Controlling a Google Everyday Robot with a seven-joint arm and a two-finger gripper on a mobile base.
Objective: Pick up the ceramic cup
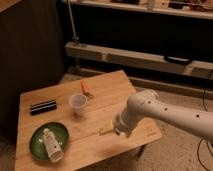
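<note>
The ceramic cup (77, 103) is small, white and handleless with a wide round rim. It stands upright near the middle of the wooden table (107, 90). My white arm reaches in from the right, and my gripper (106, 131) hangs low over the table's front part, to the right of and nearer than the cup, clearly apart from it. Nothing shows in the gripper.
An orange object (86, 88) lies just behind the cup. A black rectangular object (43, 106) lies to the cup's left. A green plate (37, 145) at the front left holds a white bottle (50, 143) lying down. Shelving runs along the back.
</note>
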